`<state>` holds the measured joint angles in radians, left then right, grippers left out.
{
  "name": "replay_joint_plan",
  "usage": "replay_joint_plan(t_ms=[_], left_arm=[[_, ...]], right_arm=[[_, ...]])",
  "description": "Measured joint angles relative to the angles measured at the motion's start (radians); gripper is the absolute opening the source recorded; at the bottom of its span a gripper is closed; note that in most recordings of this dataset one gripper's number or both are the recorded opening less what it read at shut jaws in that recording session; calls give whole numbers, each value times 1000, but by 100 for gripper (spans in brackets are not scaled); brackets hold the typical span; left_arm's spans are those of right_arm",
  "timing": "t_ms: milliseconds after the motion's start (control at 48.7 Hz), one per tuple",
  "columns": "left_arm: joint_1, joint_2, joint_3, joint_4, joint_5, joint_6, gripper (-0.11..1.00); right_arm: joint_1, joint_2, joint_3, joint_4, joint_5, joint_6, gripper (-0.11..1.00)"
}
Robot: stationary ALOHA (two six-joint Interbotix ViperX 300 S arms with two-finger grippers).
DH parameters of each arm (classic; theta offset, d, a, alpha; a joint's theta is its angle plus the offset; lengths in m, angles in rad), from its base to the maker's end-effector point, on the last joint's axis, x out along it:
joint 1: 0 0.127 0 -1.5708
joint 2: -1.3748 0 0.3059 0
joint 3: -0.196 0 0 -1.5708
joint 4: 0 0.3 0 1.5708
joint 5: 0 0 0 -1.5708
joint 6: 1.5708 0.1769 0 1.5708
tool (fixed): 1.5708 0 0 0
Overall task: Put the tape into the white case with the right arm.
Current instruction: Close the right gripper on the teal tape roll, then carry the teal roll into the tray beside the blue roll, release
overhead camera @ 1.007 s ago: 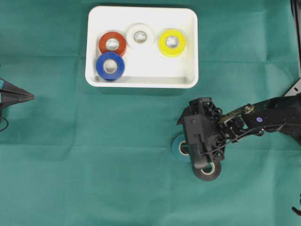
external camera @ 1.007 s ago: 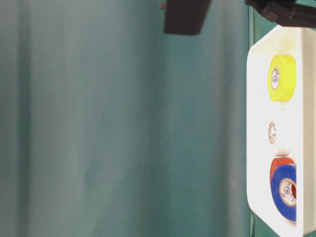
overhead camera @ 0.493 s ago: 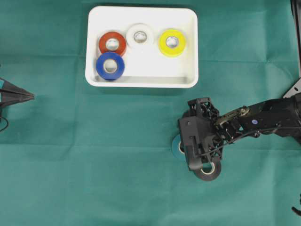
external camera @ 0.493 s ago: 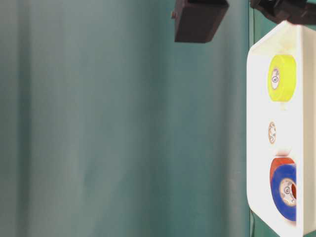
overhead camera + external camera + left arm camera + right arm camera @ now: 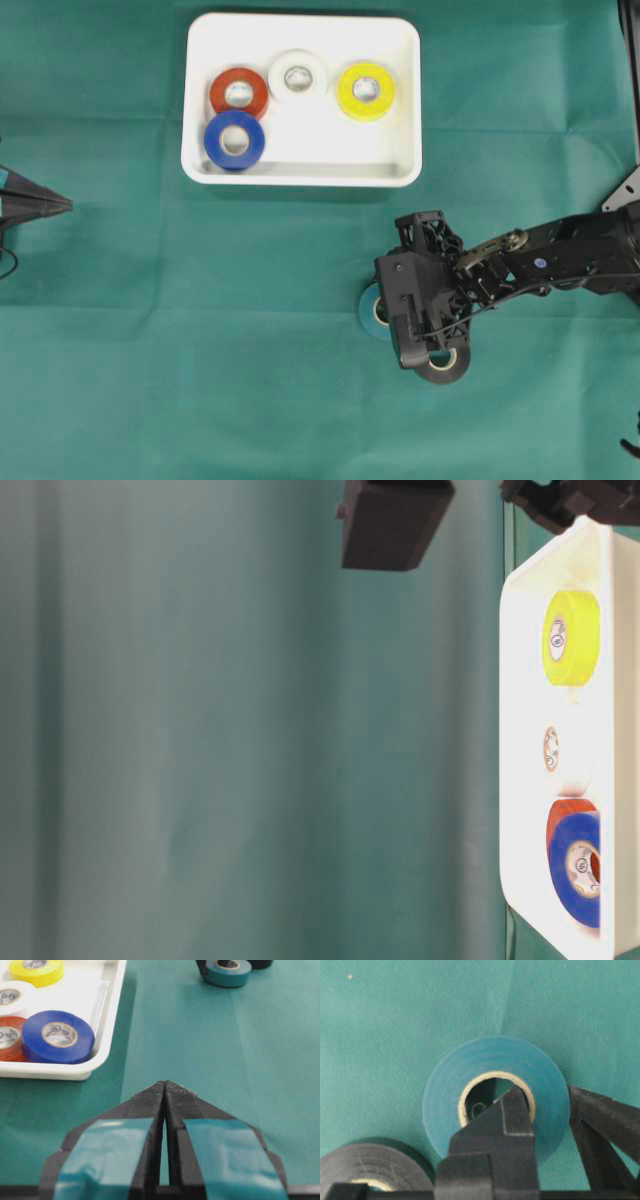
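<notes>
A teal tape roll [image 5: 470,1070] lies flat on the green cloth, partly under my right arm in the overhead view [image 5: 371,310]. My right gripper [image 5: 551,1095] is down on it. One finger [image 5: 517,1120] is in the core and the other [image 5: 600,1120] is against the outer edge, so the jaws pinch the roll's wall. The white case [image 5: 300,178] stands beyond it, at the top middle of the overhead view. My left gripper [image 5: 165,1084] is shut and empty at the left edge of the overhead view [image 5: 62,205].
A black tape roll [image 5: 447,366] lies right beside the teal one, also in the right wrist view [image 5: 375,1170]. The case holds red [image 5: 238,93], white [image 5: 298,76], yellow [image 5: 366,91] and blue [image 5: 234,140] rolls.
My right arm has shifted a little left. The teal roll has moved a little left too; the other rolls and my left arm have not moved.
</notes>
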<state>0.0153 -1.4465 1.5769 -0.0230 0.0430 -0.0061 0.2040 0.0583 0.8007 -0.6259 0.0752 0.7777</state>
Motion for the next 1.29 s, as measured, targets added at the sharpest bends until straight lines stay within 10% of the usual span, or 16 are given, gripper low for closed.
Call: replay_joint_plan(t_ms=[596, 1295], left_arm=[[2, 0, 0, -2, 0, 0, 0], [2, 0, -2, -2, 0, 0, 0]], right_arm=[[2, -132, -31, 5, 150, 6, 0], [-15, 12, -221, 5, 150, 6, 0]])
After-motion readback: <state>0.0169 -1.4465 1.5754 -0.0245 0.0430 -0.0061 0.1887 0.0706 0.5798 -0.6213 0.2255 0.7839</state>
